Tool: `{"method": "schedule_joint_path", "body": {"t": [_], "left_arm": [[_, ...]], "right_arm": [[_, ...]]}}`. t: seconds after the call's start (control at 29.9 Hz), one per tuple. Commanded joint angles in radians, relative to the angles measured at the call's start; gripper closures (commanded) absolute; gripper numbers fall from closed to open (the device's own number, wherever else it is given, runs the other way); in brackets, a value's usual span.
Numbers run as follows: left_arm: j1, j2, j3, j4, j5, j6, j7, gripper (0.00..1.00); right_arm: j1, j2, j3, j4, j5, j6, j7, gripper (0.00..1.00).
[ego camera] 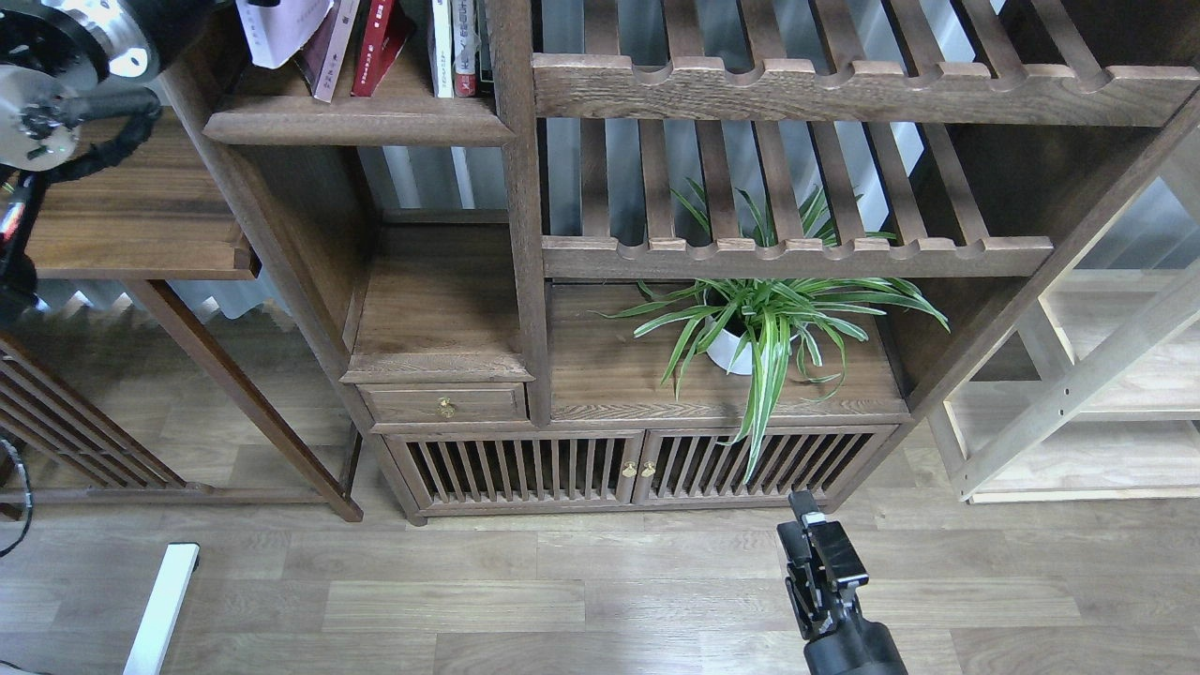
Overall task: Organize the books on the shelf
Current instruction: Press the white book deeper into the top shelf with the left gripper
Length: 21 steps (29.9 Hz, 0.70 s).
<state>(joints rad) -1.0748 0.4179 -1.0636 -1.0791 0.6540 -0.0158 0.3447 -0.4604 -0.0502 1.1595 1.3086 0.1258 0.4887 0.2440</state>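
— Head view: where do the books stand?
— On the shelf (356, 122) at top left: the lavender-white book (277, 28) and maroon book (328, 47) lean near its left end, the red book (380, 42) mid-shelf; bare board runs along the front edge.
— And the fingers?
— Right gripper (806, 525) hangs low over the floor, too dark to tell. Left gripper's out of view.

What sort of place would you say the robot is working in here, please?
Probably a home-style living room or furniture showroom: a dark wooden display cabinet holding books, a potted spider plant on it, and wood-plank flooring.
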Motion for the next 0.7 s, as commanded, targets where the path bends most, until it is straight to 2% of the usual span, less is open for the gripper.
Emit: {"method": "schedule_joint_path", "body": {"t": [0.0,0.13,0.27,0.67], "left_arm": [[-0.017,-0.014,0.011,0.040,0.001,-0.001,-0.021,0.98],[-0.027,-0.024,0.028,0.070,0.001,-0.001,-0.044,0.98],[-0.025,-0.030,0.048,0.090,0.001,-0.003,-0.087,0.98],[-0.024,-0.036,0.093,0.120,0.000,-0.013,-0.153,0.97]], "right_arm": [[-0.007,-0.005,0.000,0.000,0.008,0.000,0.000,0.35],[-0.015,-0.005,0.000,-0.002,0.009,0.000,0.000,0.35],[-0.015,-0.005,0.000,-0.002,0.009,0.000,0.000,0.35],[-0.014,-0.007,0.012,-0.003,0.011,0.000,0.000,0.35]]}}
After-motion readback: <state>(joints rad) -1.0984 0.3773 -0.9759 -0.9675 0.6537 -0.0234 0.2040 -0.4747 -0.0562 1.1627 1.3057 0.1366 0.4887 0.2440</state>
